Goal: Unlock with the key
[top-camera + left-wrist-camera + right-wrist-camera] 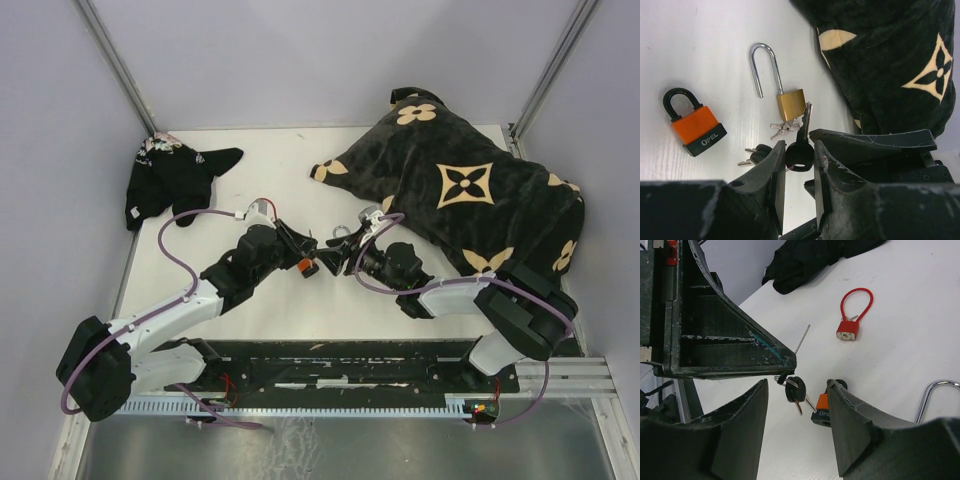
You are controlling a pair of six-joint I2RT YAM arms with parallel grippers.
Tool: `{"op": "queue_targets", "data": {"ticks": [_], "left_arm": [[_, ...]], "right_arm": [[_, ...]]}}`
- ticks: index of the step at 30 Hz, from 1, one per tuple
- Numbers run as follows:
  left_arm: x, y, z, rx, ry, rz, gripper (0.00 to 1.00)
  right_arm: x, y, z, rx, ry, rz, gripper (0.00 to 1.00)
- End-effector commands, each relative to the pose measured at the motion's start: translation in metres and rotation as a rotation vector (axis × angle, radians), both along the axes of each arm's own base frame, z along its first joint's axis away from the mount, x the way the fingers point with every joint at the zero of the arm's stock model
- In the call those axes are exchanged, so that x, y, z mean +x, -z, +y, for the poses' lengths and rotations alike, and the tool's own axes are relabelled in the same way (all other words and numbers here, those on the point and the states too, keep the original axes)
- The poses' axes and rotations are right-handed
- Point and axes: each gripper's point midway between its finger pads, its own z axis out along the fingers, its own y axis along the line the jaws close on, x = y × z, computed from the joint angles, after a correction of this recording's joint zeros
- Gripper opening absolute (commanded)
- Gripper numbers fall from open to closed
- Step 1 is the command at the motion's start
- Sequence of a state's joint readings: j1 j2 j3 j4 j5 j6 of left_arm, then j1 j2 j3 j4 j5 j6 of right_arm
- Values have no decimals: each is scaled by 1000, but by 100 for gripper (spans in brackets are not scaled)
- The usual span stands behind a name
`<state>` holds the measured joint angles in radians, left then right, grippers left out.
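My left gripper [799, 146] is shut on the black head of a key [802, 156]; its blade points toward the brass padlock [790, 103]. That padlock lies on the white table with its long steel shackle swung open and small keys beside it. An orange padlock [696, 125] with a black shackle lies to the left, shut. Two spare keys [796, 390] dangle on a ring from the held key. My right gripper [797, 390] stands open around those hanging keys, well above the table. From above, the left gripper [305, 250] and right gripper [338, 256] nearly meet.
A red cable padlock [847, 328] lies farther out on the table. A large black cushion with tan flower marks [470, 190] fills the back right, close behind the brass padlock. A black cloth [170, 178] lies at the back left. Frame posts stand at both back corners.
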<state>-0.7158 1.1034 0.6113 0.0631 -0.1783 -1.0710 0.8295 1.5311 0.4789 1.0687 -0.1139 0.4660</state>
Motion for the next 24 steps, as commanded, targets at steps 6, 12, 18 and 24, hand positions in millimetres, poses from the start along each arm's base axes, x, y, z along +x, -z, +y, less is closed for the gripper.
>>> {"op": "queue_targets", "data": {"ticks": [6, 12, 18, 24], "left_arm": [[6, -30, -19, -138, -7, -28, 12], [3, -31, -24, -142, 5, -24, 12], [-1, -33, -21, -117, 15, -13, 24], [-6, -40, -4, -36, -12, -9, 48]], "right_arm": [[7, -34, 13, 104, -17, -118, 53], [14, -45, 15, 125, 5, -178, 43], [15, -39, 11, 43, 12, -245, 3], [12, -29, 4, -141, 2, -297, 2]]}}
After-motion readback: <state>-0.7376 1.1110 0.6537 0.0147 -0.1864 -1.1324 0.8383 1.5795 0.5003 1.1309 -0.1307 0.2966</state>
